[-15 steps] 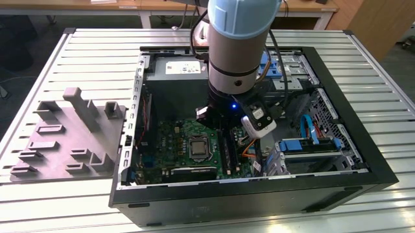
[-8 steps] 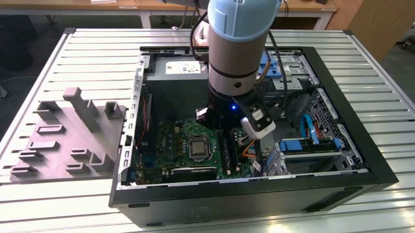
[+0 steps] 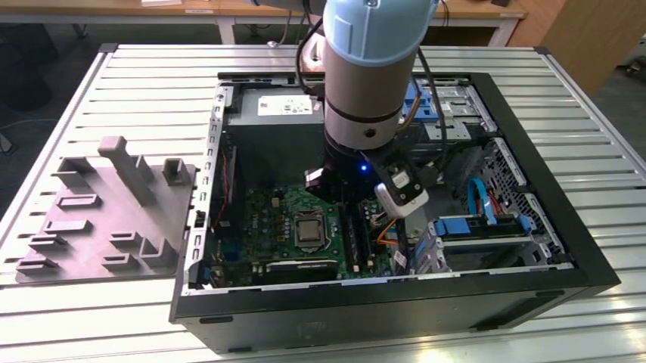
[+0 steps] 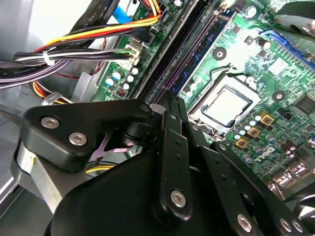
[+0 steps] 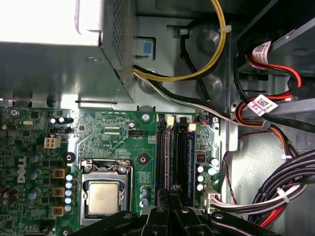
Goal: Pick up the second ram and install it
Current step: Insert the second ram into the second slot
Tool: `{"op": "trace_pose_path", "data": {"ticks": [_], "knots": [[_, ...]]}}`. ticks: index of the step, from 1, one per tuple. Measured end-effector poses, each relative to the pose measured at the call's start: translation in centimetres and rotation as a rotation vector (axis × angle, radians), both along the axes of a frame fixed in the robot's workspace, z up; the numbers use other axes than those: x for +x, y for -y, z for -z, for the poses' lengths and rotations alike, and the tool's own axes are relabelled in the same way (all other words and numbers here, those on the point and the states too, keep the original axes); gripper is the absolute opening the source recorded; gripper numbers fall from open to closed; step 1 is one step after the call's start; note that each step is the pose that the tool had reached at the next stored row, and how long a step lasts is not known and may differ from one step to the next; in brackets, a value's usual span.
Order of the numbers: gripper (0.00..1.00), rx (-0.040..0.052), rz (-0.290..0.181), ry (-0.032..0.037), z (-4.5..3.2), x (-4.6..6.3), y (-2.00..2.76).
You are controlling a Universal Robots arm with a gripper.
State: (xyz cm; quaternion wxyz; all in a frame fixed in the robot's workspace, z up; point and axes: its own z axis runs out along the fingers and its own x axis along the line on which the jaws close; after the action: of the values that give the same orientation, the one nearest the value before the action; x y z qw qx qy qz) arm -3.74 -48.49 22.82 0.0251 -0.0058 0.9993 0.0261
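The second ram [image 4: 206, 49], a narrow blue stick with black chips, stands on edge in the slot strip closest to the silver processor [image 4: 226, 105] on the green motherboard [image 5: 113, 132]. My gripper [image 4: 171, 98] is shut, its two black fingers pressed together with nothing showing between them. In both wrist views the tips hang over the near end of the black slot strips [image 5: 183, 157], just beside the blue stick; I cannot tell whether they touch it. In the exterior view the arm [image 3: 364, 83] reaches down into the open computer case [image 3: 565, 249].
The grey power-supply box [image 5: 59, 49] sits close beyond the board. Bundled cables [image 5: 275, 191] and yellow wires [image 4: 98, 34] crowd the side next to the slots. A blue drive bracket [image 3: 485, 223] lies in the case. A grey parts fixture [image 3: 101, 204] rests on the table at the exterior view's left.
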Motion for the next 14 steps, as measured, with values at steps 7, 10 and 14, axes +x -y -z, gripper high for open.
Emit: {"op": "trace_pose_path", "data": {"ticks": [7,10,14], "knots": [[0.12,-0.0001,0.0,-0.0001,0.15,0.0,0.0],[0.12,-0.0001,0.0,-0.0001,0.18,0.0,0.0],[0.12,-0.0001,0.005,-0.0001,0.19,0.0,0.0]]}}
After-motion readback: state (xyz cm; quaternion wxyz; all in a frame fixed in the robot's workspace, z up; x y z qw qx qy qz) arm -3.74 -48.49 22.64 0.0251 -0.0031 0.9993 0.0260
